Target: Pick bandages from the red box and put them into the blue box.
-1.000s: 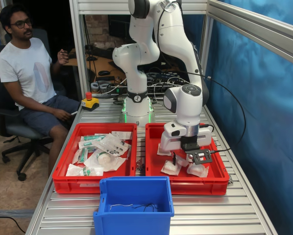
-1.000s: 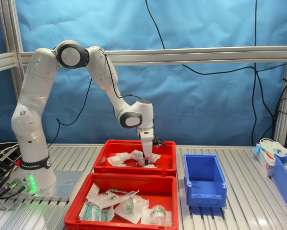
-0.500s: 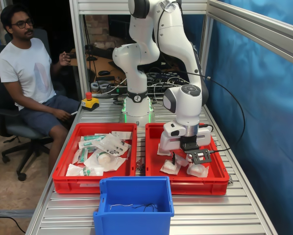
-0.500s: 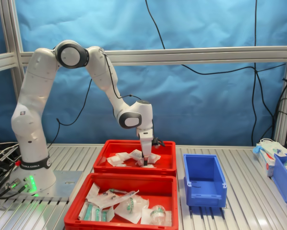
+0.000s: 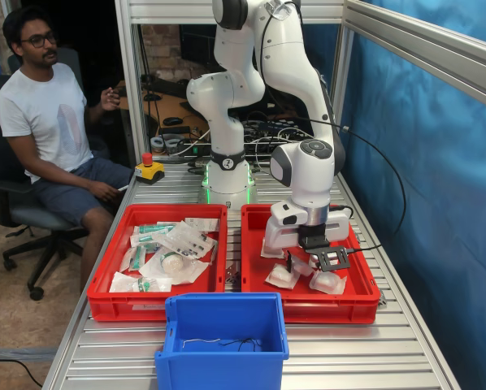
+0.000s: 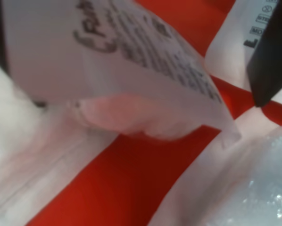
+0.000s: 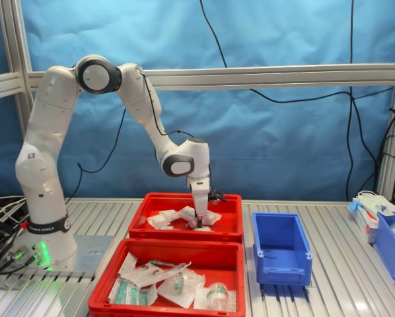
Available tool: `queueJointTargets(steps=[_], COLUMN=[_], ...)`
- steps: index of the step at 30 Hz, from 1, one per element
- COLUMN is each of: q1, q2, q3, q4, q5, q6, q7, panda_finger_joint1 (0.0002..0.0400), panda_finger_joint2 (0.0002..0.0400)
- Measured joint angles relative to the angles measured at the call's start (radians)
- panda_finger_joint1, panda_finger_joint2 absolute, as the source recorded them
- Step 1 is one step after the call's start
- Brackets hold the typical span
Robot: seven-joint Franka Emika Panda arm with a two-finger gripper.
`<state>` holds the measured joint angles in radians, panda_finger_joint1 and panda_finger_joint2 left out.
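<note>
The red box [image 5: 254,286] with white bandages [image 5: 328,282] is the right-hand tray in the first exterior view and the far tray [image 7: 184,232] in the second exterior view. My gripper [image 5: 289,265] is down inside it, over a bandage [image 5: 280,279], and also shows in the second exterior view [image 7: 199,220]. In the wrist view the gripper [image 6: 150,103] has its dark fingers [image 6: 273,52] wide apart. A printed bandage [image 6: 131,70] stands tilted between them, against one finger only. The blue box [image 5: 223,335] sits in front of the trays and holds no bandages; it also shows in the second exterior view [image 7: 281,247].
A twin red tray [image 5: 113,302] with clear teal-marked bags stands beside the red box. A seated man [image 5: 44,122] is at the first exterior view's left. A red stop button [image 5: 148,168] sits behind. Another blue bin [image 7: 392,244] stands at the second exterior view's right.
The arm has not visibly moved. The gripper stays low in the red box among the bandages.
</note>
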<state>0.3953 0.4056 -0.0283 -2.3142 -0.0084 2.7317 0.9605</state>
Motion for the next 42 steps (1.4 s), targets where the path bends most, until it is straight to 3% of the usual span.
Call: queueJointTargets(steps=[2,3,7,8,12,13,17,18,22,23,28,29,33,34,42], q1=[0.000,0.000,0.000,0.000,0.000,0.000,0.000,0.000,0.000,0.000,0.000,0.000,0.000,0.000,0.000], q2=[0.000,0.000,0.000,0.000,0.000,0.000,0.000,0.000,-0.001,-0.002,-0.002,-0.003,-0.004,-0.004,-0.005], q3=[0.000,0.000,0.000,0.000,0.000,0.000,0.000,0.000,0.000,0.000,0.000,0.000,0.000,0.000,-0.001], q4=[0.000,0.000,-0.001,-0.001,-0.001,-0.001,-0.001,-0.001,-0.001,-0.001,-0.001,-0.001,-0.001,-0.001,-0.001], q5=[0.000,0.000,0.000,0.000,0.000,0.000,0.000,0.000,0.000,0.000,0.000,0.000,0.000,0.000,0.000], q6=[0.000,0.000,0.000,0.000,0.000,0.000,0.000,0.000,0.000,0.000,0.000,0.000,0.000,0.000,0.000], q7=[0.000,0.000,0.000,0.000,0.000,0.000,0.000,0.000,0.000,0.000,0.000,0.000,0.000,0.000,0.000], panda_finger_joint1=[0.0390,0.0342,0.0342,0.0292,0.0292,0.0242,0.0242,0.0193,0.0193,0.0142,0.0142,0.0092,0.0092,0.0055,0.0055], panda_finger_joint2=[0.0390,0.0342,0.0342,0.0292,0.0292,0.0242,0.0242,0.0193,0.0193,0.0142,0.0142,0.0092,0.0092,0.0055,0.0055])
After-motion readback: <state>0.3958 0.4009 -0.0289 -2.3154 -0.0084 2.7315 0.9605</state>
